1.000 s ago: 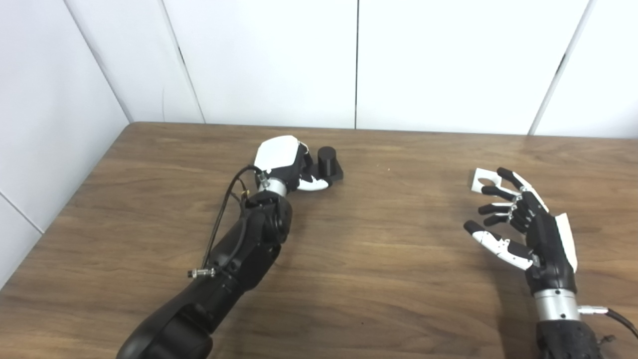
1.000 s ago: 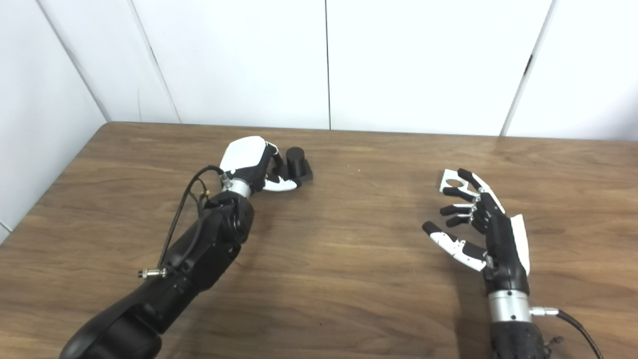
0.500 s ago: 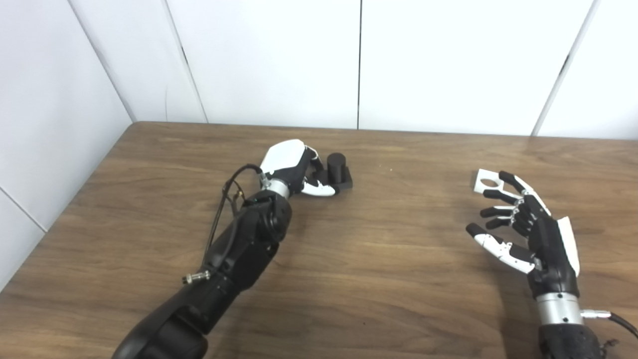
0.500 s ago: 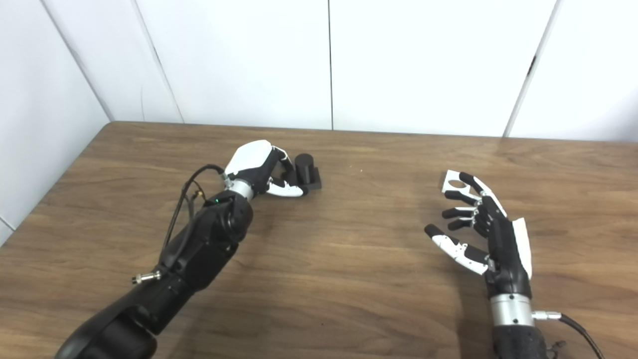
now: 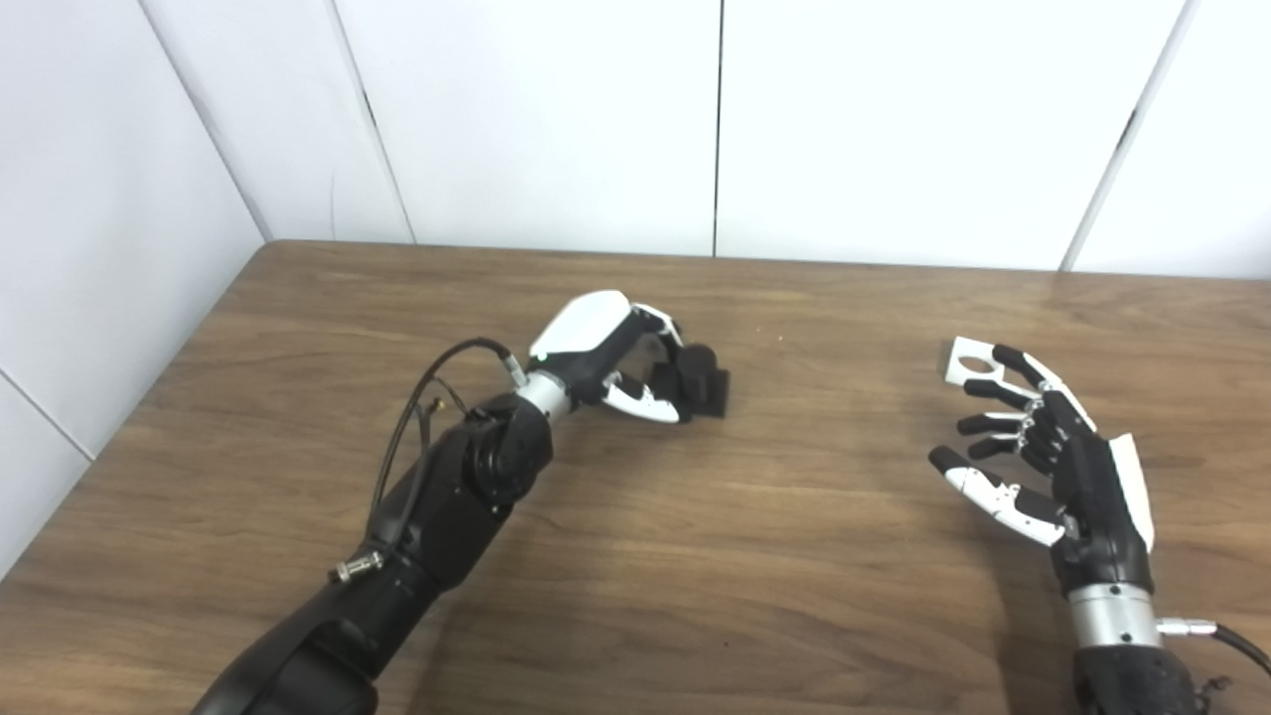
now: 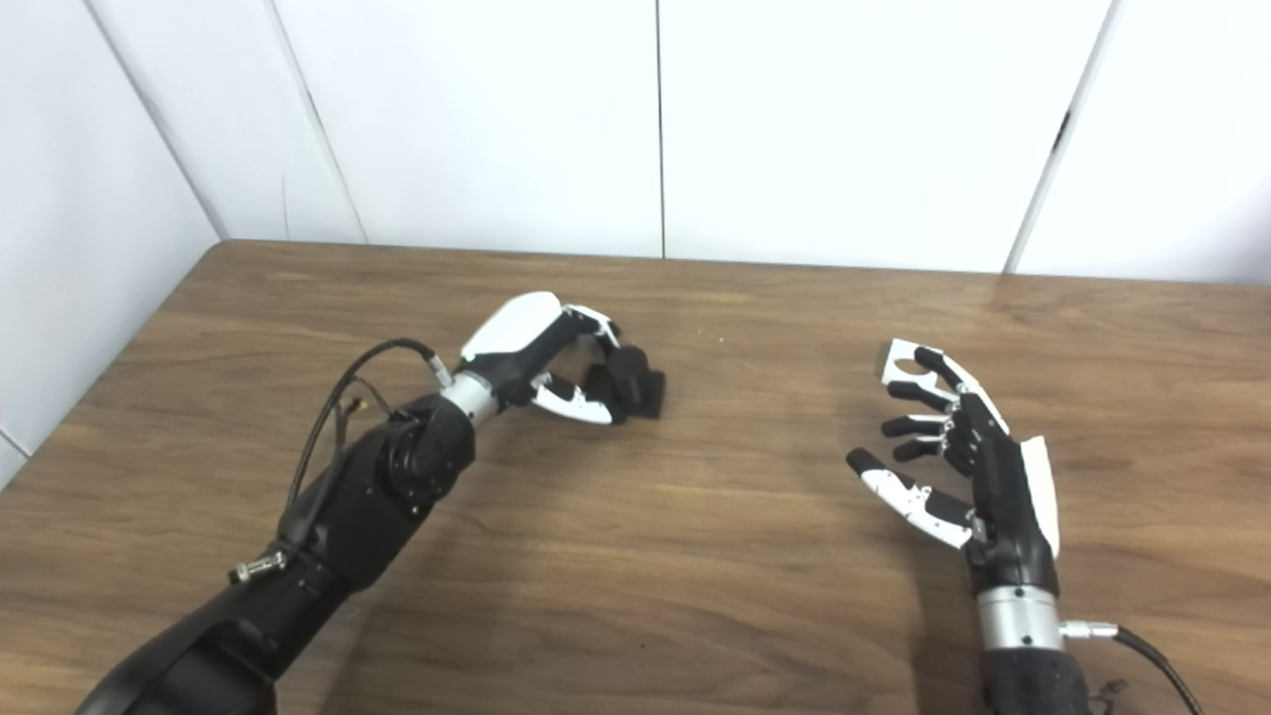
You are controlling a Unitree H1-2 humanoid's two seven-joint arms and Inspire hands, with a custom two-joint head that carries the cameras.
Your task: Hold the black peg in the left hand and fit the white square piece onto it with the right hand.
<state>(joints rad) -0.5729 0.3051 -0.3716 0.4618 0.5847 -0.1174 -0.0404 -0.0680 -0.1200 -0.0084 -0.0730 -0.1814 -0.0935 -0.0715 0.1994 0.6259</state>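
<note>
The black peg [image 5: 707, 382], a short cylinder on a square base, is in my left hand [image 5: 611, 356]. The fingers and thumb are closed around it, and it is roughly upright with the base underneath, just above the table's middle left. The white square piece [image 5: 965, 361] with a round hole lies flat on the table at the right. My right hand [image 5: 1053, 462] is open with fingers spread. Its fingertips reach over the near edge of the white piece without holding it.
The wooden table [image 5: 755, 536] fills the view. White wall panels stand behind its far edge and along its left side. Cables hang from both forearms.
My left hand has closed on the black peg and carried it right and toward me, tilting its top somewhat toward me. The right hand has hardly moved.
</note>
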